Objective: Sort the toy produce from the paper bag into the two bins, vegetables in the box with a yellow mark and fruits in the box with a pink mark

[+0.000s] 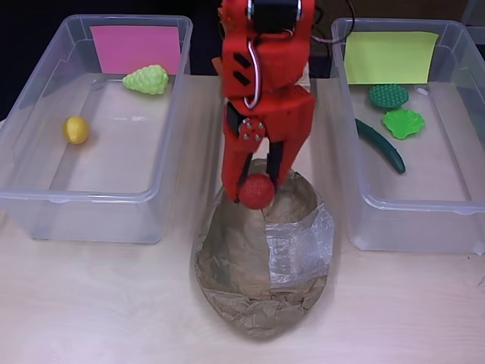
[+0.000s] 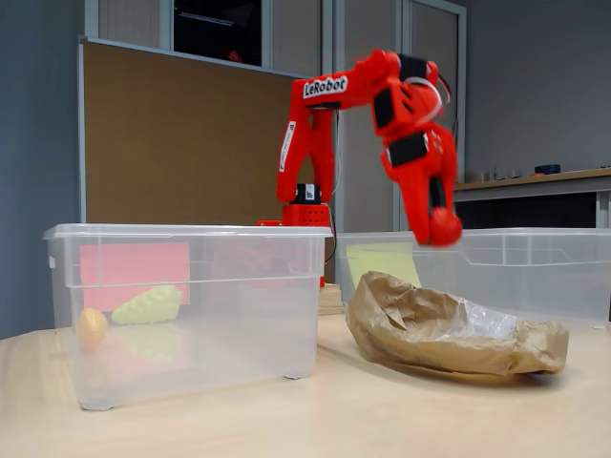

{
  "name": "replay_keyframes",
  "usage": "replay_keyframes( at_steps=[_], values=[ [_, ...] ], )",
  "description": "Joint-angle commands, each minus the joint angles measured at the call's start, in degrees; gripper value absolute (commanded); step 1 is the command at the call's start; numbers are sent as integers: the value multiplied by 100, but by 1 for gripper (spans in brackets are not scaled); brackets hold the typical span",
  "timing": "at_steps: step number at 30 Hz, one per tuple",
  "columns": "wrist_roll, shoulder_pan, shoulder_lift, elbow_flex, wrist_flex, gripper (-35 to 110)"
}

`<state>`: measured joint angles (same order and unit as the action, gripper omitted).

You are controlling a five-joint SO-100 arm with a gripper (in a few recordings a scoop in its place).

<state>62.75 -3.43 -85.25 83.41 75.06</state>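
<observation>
**Red toy lifted clear of the bag, bin not yet chosen**

At the left of the overhead view stands the pink-marked bin, a clear plastic box with a pink card on its far wall. It holds a small yellow round fruit near its left wall and a pale green bunch of grapes by the card; the two lie well apart. In the fixed view the same fruits sit low behind the box's clear wall.

In the middle, the crumpled paper bag lies on the surface between the two bins, its mouth turned upward so the red arm can reach straight in. Above that mouth the claw is clenched on a round red toy, pinched between its fingertips. The fixed view shows the toy hanging well above the bag, at about the height of the bin rims, likely high enough to carry over a wall without catching it. I cannot tell from its plain round shape whether it is a tomato or a fruit, so which bin it belongs in remains a judgement.

At the right is the yellow-marked bin, with a yellow card. Inside lie a dark green round piece, a bright green leafy piece just beside it, and a long dark green vegetable, perhaps a cucumber, lying diagonally.
</observation>
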Motion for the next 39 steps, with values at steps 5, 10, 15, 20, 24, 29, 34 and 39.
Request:
replay_keyframes(
  at_steps=[5, 10, 15, 20, 24, 29, 34, 39],
  values=[
    [-141, 1468, -1600, 229, 923, 12],
    [-79, 2786, -2215, 914, 1055, 13],
    [-70, 3463, -2452, 1494, 914, 28],
    [-97, 3656, -2470, 1811, 633, 34],
    [-97, 3665, -2470, 1898, 571, 38],
    [-97, 3463, -2619, 1978, 369, 37],
    [-791, 2733, -3173, 2118, -246, 25],
    [-1230, 1714, -4078, 3032, -1169, 7]
  ],
)
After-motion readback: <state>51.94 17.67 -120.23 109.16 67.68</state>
